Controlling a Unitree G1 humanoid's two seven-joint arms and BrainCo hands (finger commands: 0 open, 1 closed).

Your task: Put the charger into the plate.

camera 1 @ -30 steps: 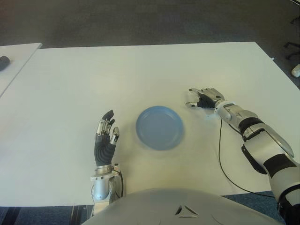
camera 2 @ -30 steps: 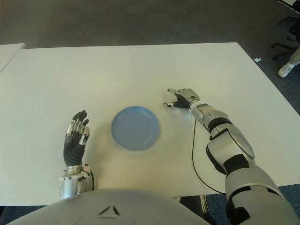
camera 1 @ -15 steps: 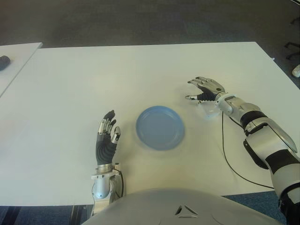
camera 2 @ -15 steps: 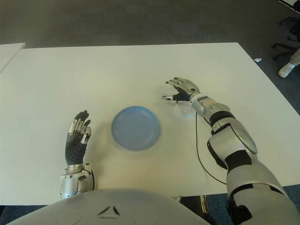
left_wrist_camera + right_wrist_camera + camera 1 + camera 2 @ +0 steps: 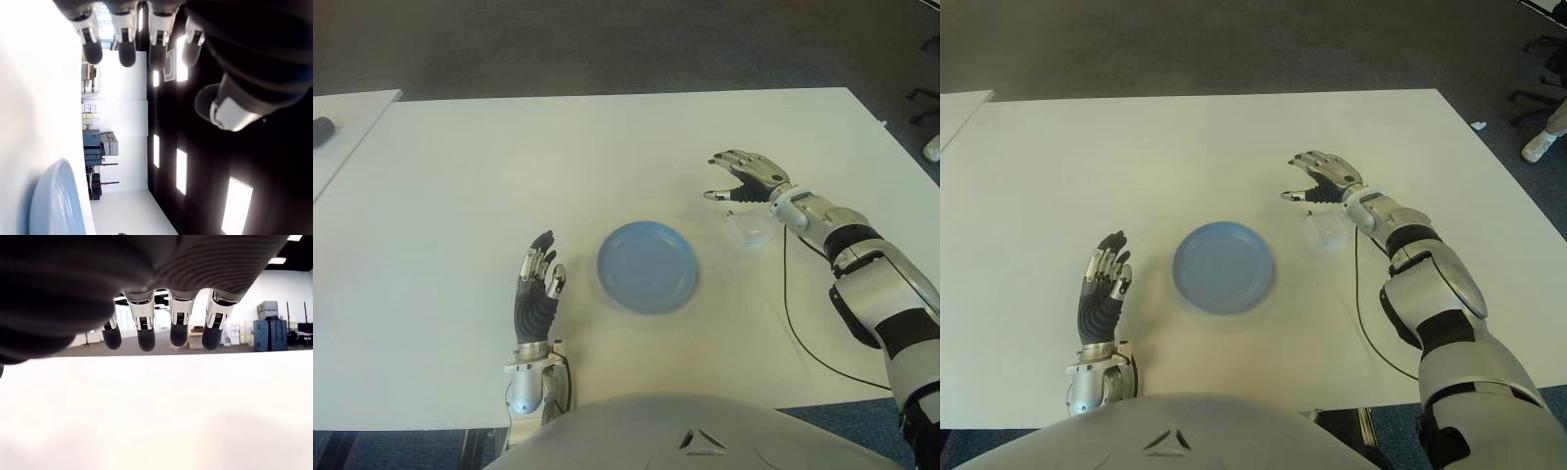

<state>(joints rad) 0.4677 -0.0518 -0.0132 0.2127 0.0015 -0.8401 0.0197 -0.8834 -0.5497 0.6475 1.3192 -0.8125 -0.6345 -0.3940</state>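
1. Right hand [image 5: 1324,177]: fingers spread wide, palm down, holding nothing; positioned to the right of and slightly beyond the plate.
2. Charger [image 5: 1326,231]: small white block on the table, just on the near side of the right hand's wrist, apart from the fingers; right of the plate, outside it.
3. Cable [image 5: 1363,313]: thin, dark, running along the right forearm toward the near table edge.
4. Plate [image 5: 1223,265]: blue, round, nothing in it, at table centre.
5. Left hand [image 5: 1103,290]: fingers extended, relaxed, holding nothing; left of the plate.
6. Table [image 5: 1136,157]: white.
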